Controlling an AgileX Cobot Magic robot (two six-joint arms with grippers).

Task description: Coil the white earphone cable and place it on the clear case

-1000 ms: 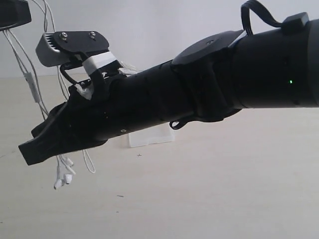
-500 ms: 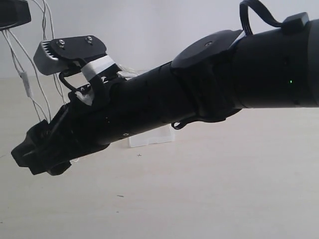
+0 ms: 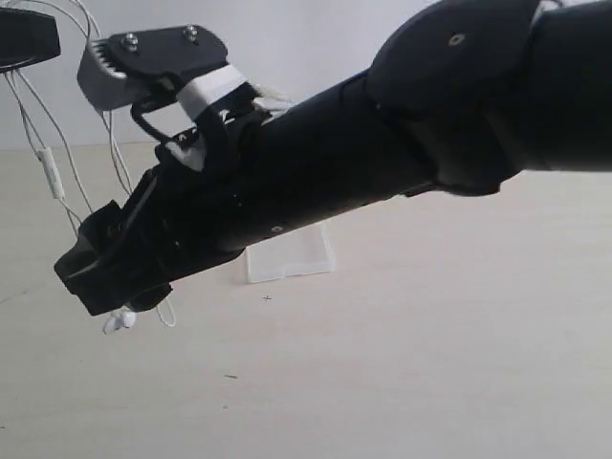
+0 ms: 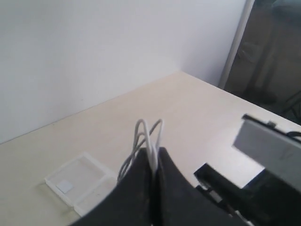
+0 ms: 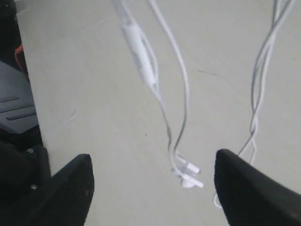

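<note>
The white earphone cable [image 4: 148, 135] is pinched as several loops in my left gripper [image 4: 152, 159], which is shut on it. In the exterior view that left gripper [image 3: 29, 38] sits at the top left and the cable [image 3: 65, 143] hangs from it in long strands. The inline remote [image 5: 140, 55] dangles midway and the earbuds [image 5: 187, 175] hang high above the table. My right gripper [image 5: 153, 183] is open, its fingers either side of the earbuds and not touching them. The clear case [image 3: 288, 259] lies open on the table behind the right arm; its label [image 4: 65, 185] shows.
The right arm [image 3: 382, 163] crosses most of the exterior view, its wrist camera [image 3: 153, 62] near the hanging strands. A light wooden table [image 3: 430, 363] lies beneath, with a white wall [image 4: 94, 47] behind. A second bundle of strands [image 5: 261, 70] hangs beside one right finger [image 5: 251, 193].
The right arm has lifted and its gripper has shifted slightly right and up. The earbuds, hidden behind it half a second ago, show again just below its tip.
</note>
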